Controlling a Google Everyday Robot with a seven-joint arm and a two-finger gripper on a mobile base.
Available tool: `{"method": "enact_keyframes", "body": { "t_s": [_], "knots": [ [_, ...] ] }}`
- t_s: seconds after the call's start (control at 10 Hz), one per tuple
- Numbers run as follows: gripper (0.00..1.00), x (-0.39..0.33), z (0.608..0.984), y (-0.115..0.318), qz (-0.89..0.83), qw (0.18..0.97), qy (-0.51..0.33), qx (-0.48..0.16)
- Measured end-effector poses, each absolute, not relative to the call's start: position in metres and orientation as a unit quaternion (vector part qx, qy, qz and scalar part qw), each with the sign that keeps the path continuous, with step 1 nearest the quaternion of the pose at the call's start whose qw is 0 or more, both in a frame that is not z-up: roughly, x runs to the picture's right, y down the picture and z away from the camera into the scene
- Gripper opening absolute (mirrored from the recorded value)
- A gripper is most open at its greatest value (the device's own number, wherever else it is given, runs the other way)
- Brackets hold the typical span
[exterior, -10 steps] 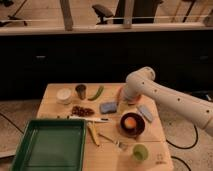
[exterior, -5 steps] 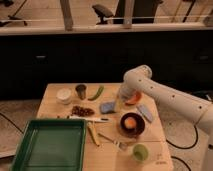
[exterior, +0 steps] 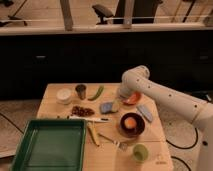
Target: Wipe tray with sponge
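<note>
The large green tray (exterior: 50, 145) lies at the front left corner of the wooden table (exterior: 55, 112). The small blue sponge (exterior: 106, 107) lies near the table's middle, to the right of and behind the tray. My gripper (exterior: 121, 96) hangs from the white arm (exterior: 165, 97), which reaches in from the right. It is just above and to the right of the sponge, beside an orange item (exterior: 133, 98).
A white bowl (exterior: 64, 95), a dark cup (exterior: 80, 91) and a green vegetable (exterior: 96, 93) stand at the back. Brown bits (exterior: 82, 110), a knife (exterior: 90, 118), a dark bowl (exterior: 132, 124), a blue-grey slab (exterior: 145, 113) and a green round item (exterior: 140, 152) fill the middle and right.
The arm has moved slightly left, bringing the gripper a little closer to the sponge. Nothing on the table has moved.
</note>
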State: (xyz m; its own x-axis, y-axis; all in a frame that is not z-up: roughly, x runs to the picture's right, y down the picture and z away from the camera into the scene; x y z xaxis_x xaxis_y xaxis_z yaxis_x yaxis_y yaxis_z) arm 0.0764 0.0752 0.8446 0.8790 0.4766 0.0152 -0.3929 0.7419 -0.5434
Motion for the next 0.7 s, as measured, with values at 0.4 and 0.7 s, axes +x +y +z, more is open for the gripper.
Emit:
{"method": "enact_keyframes", "body": {
  "t_s": [0.4,0.7],
  "knots": [
    [0.8,0.072,0.852,0.084,0.251,0.924,-0.076,-0.278],
    [0.8,0.071,0.857,0.09,0.263,0.92,-0.074,-0.281]
  ]
}}
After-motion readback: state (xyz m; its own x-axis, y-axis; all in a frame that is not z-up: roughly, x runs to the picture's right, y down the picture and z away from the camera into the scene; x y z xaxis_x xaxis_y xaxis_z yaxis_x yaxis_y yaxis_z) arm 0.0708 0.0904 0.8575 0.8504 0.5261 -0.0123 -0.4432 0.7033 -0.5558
